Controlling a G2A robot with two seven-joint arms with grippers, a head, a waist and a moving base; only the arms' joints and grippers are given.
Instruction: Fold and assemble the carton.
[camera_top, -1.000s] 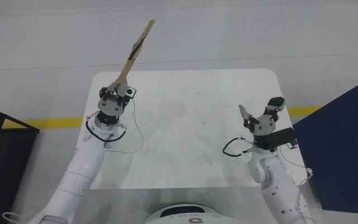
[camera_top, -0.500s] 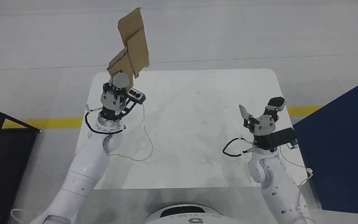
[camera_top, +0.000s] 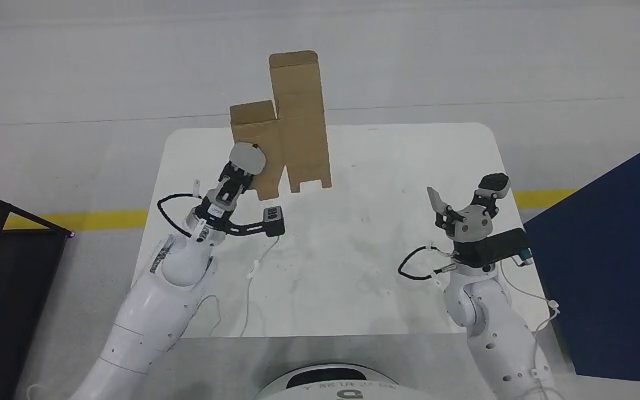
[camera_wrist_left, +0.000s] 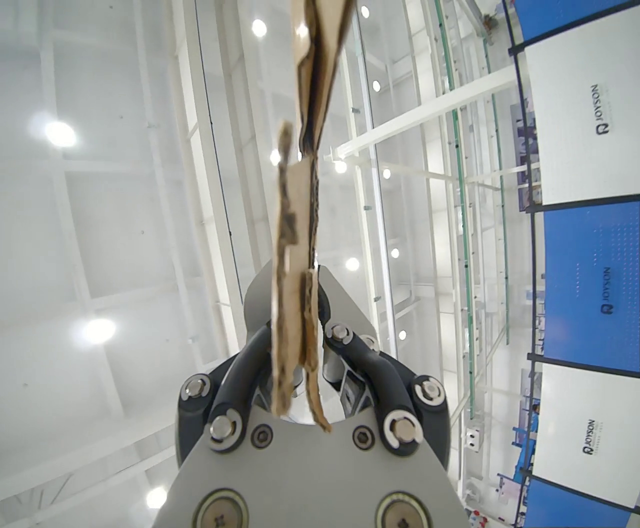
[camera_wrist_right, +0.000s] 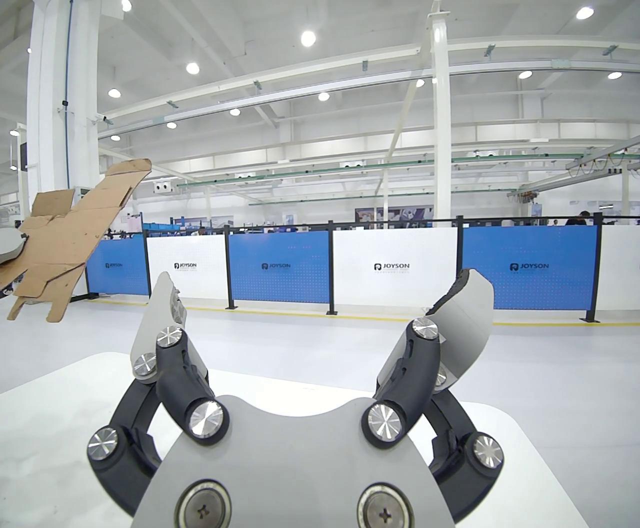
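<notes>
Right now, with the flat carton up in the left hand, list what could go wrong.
1. The left hand pinches the flat carton only near one end, so the rest stands free and the blank could pivot or slip out.
2. The right hand is open and well apart from it across the table. Nothing else steadies the carton, and folding now might crease it wrongly.

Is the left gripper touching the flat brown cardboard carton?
Touching. In the left wrist view the left gripper clamps the flat brown cardboard carton at its edge.
</notes>
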